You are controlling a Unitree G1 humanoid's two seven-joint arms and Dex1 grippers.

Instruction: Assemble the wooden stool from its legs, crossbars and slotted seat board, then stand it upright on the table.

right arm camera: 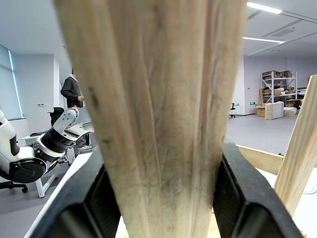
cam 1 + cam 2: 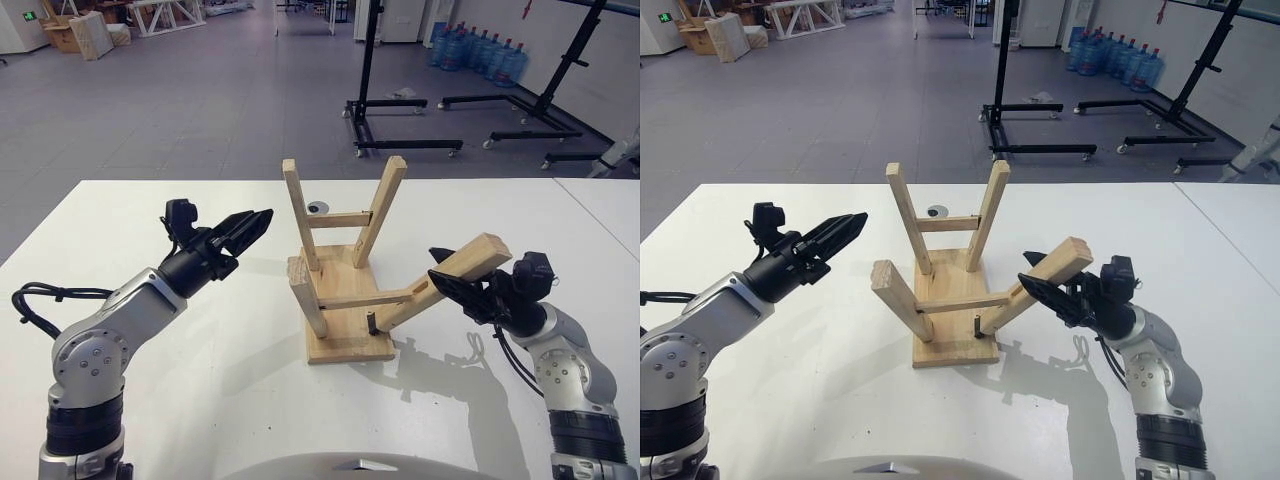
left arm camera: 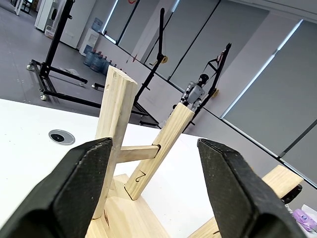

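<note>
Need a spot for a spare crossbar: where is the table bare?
Bare table lies on the far left, beyond the open left gripper, and in front, between the left arm and the seat board. Far right, beyond the right gripper, is free too. Crowded: around the leg it grips.

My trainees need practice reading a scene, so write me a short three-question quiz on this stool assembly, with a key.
1. True or false: the left hand is open and touches no wood.
2. Which part lies flat on the table? A: the seat board. B: both crossbars. C: all four leg ends.
3. Fill in: the right hand is shut on a slanted ____.

Key
1. True.
2. A.
3. leg.
</note>
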